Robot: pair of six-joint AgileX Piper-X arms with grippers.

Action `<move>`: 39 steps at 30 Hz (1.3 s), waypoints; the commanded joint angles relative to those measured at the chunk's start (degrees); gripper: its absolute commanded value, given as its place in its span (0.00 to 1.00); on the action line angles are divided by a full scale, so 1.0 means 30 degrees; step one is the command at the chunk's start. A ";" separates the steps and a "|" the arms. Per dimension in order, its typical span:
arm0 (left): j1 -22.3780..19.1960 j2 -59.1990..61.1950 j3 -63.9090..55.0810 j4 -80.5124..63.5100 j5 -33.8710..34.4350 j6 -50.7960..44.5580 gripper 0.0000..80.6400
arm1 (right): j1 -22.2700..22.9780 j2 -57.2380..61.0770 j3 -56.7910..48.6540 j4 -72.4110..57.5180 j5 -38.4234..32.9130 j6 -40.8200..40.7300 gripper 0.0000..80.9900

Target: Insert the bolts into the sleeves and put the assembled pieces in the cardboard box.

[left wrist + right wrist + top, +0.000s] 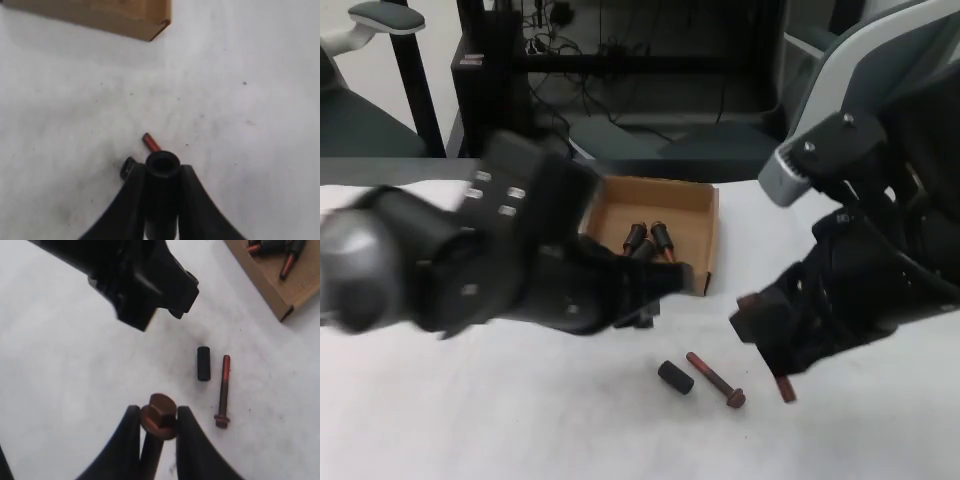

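My left gripper [161, 171] is shut on a black sleeve [161, 205], held above the white table. In the high view it [655, 288] hangs just in front of the cardboard box [705, 215]. My right gripper [158, 412] is shut on a rusty bolt [159, 419], hex head towards the camera. From above, that gripper [772, 355] is to the right, and the bolt's tip [786, 390] sticks out below it. Between the two grippers, a loose sleeve [675, 377] and a loose bolt [716, 381] lie side by side on the table.
The cardboard box [272, 287] holds assembled pieces [645, 240] and stands at the back middle of the table. The left arm's bulk [440, 265] covers the left side. Bare white table lies in front of the loose parts.
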 commanded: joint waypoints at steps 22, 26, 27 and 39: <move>0.5969 -0.8206 0.6264 -0.5767 1.4755 0.6789 0.02 | -0.0059 0.3257 -0.0017 -1.2945 -0.4426 1.0273 0.01; 0.6468 -0.8206 0.6264 -0.5772 1.6151 0.7473 0.02 | -0.0059 0.3501 -0.0058 -1.4054 -0.4426 1.0849 0.01; 0.6489 -0.8206 0.6264 -0.5772 1.6287 0.7608 0.02 | -0.0059 0.3493 -0.0058 -1.4145 -0.4426 1.0907 0.01; 0.6479 -0.5874 0.6264 -0.5772 1.5476 0.6491 0.02 | -0.0059 0.3513 -0.0058 -1.4221 -0.4426 1.0903 0.01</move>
